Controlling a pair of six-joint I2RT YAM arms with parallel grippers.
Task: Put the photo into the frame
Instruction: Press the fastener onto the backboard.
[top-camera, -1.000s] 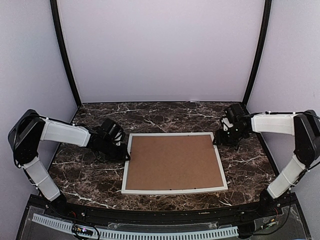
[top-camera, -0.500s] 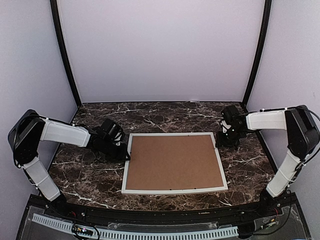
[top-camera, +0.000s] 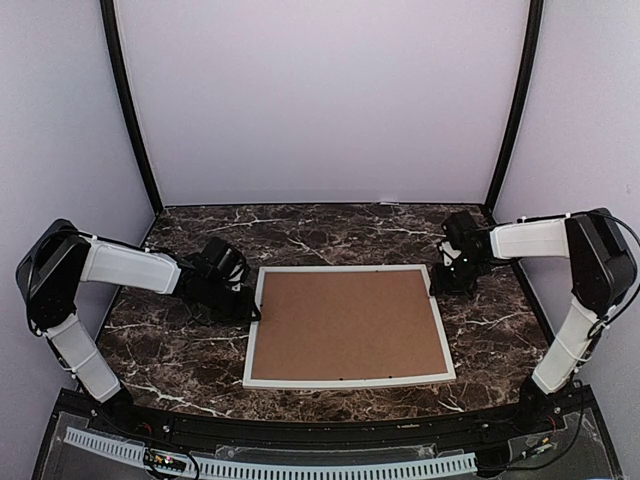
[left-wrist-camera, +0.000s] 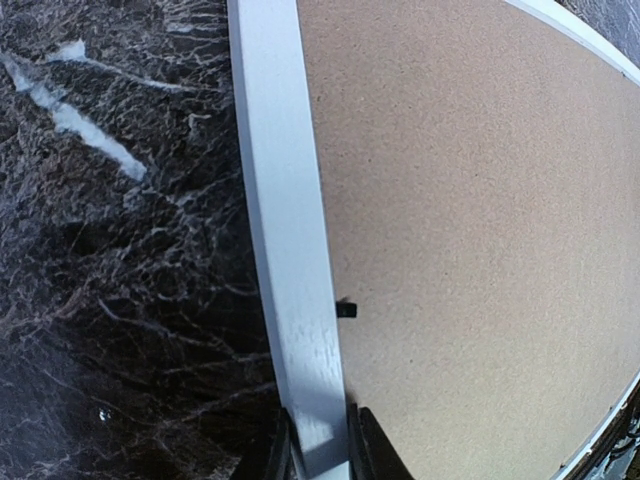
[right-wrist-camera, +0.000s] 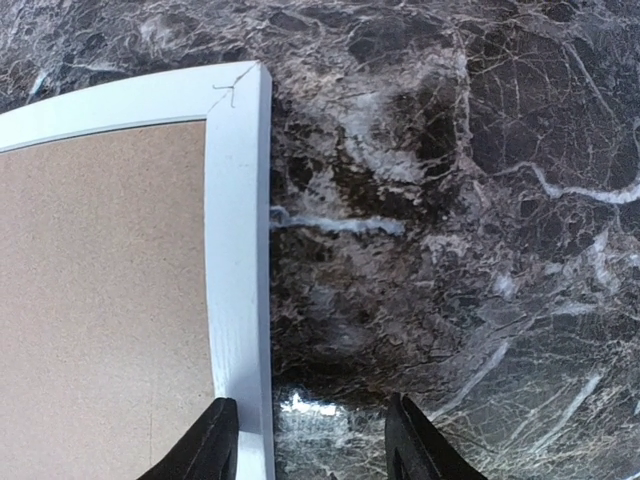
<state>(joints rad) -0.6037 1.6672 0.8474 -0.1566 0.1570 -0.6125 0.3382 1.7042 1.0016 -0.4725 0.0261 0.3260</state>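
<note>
The frame (top-camera: 345, 381) lies flat in the middle of the table, white border around the brown backing board (top-camera: 346, 323). The photo is hidden. My left gripper (top-camera: 250, 308) is shut on the frame's left border. In the left wrist view the border (left-wrist-camera: 285, 220) runs between the closed jaws (left-wrist-camera: 322, 455), and a small black tab (left-wrist-camera: 346, 309) sits on the backing board (left-wrist-camera: 480, 230). My right gripper (top-camera: 437, 283) is open at the frame's far right corner. In the right wrist view (right-wrist-camera: 312, 450) one finger is over the right border (right-wrist-camera: 238, 250) and the other over bare table.
The dark marble table (top-camera: 500, 330) is bounded by lilac walls at the back and sides, with two black posts at the back corners. A black rail runs along the near edge by the arm bases.
The right arm's elbow has moved inward and its gripper has shifted slightly toward the frame's right edge. The left arm and the frame have not moved.
</note>
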